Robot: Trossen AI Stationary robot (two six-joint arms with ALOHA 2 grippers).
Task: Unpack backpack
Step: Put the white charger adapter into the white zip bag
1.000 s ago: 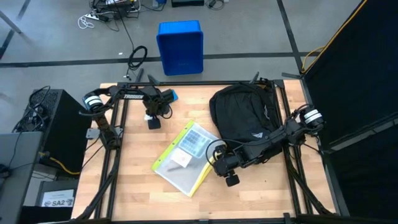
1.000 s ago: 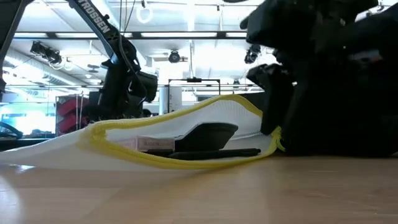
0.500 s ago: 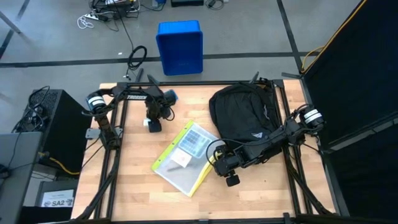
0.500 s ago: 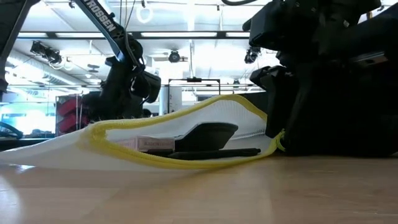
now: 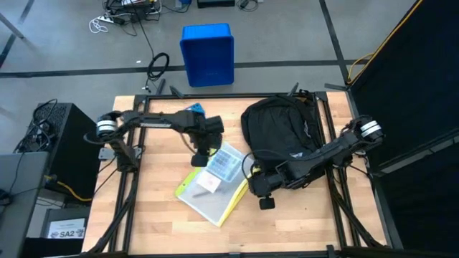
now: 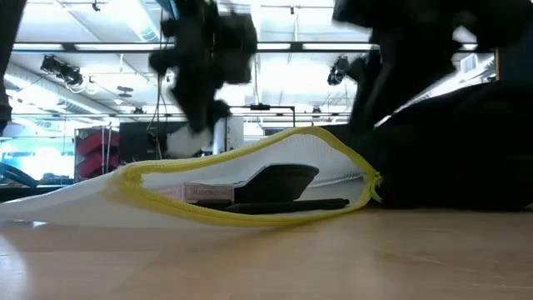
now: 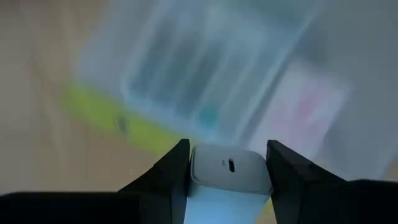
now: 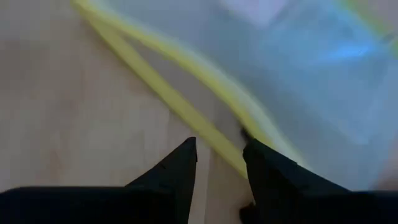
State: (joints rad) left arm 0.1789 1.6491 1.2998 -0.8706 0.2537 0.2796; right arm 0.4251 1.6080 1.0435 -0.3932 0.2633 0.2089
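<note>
**Task item.** Large black rounded fabric backpack lying flat on the far right part of the light wooden surface, under the right arm. Opening not visible in any view. Contents, if any remain, impossible to tell.

**Already out.** Clear flat plastic pouch with yellow edging resting on the surface just beside the backpack, near the middle. Visible through the pouch: a blue-and-white gridded pack, a small pale box, and a dark rounded object seen from table height. Pouch open at its yellow edge.

**Left claw**. Positioned over the far corner of the pouch, clenched on a small white rectangular block, with both fingers against its sides. Block clear of the backpack but not set down.

**Right claw**. Raised above the pouch's yellow edge nearest the backpack. Fingers narrowly parted, nothing seen between them, only bare wood and yellow trim in the gap.

**Other.** Blue plastic bin on the floor beyond the surface, well apart, interior seemingly empty.

**Assessment.** Unpacking judged partly done: one pouch out and one small block in hand. Outstanding: setting the block down and checking the backpack for further items.
</note>
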